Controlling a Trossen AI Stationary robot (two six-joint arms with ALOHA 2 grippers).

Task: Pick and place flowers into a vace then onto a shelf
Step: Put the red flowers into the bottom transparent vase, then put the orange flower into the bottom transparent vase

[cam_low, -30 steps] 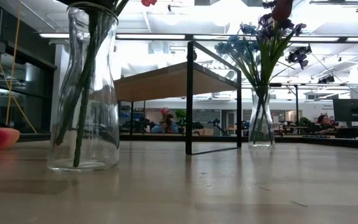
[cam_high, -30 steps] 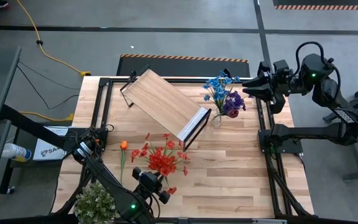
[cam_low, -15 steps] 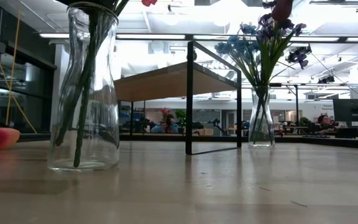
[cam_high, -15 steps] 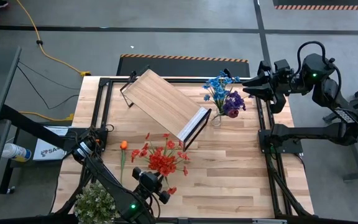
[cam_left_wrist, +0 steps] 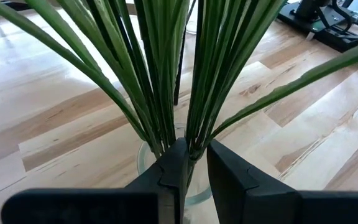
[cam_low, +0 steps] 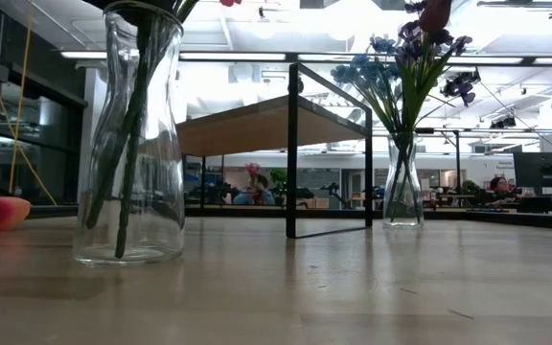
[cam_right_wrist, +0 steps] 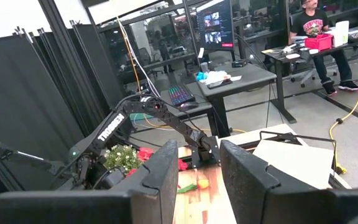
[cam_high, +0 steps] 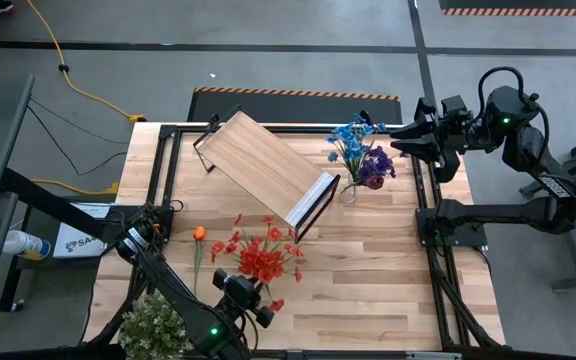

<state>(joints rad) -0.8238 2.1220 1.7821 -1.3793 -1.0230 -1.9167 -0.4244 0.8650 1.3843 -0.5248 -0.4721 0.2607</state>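
A bunch of red flowers [cam_high: 260, 260] stands in a clear glass vase [cam_low: 130, 144] at the table's near left. My left gripper [cam_high: 244, 291] is shut on its green stems just above the vase mouth [cam_left_wrist: 143, 163]. A second glass vase [cam_low: 402, 182] near the far right holds blue and purple flowers [cam_high: 361, 150]. The light-wood shelf [cam_high: 263, 165] stands slantwise at the far middle. One orange flower [cam_high: 199, 234] lies flat on the table. My right gripper [cam_high: 398, 136] hangs open, high over the far right edge, with nothing between its fingers. My left gripper pinches the gathered green stems [cam_left_wrist: 197, 127] between its two fingers [cam_left_wrist: 174, 167], right above the vase's rim. The fingers come slanting down from the table's near side and lie across the stems. The stems' lower ends reach into the vase on the table, and the sprigs fan out beyond the fingers.
A bushy pale green-white plant [cam_high: 153, 325] sits at the near left corner beside my left arm. A black frame [cam_high: 168, 140] runs around the slatted tabletop. Bare wood [cam_high: 368, 270] shows at the near right. Desks and a seated person show in the room beyond.
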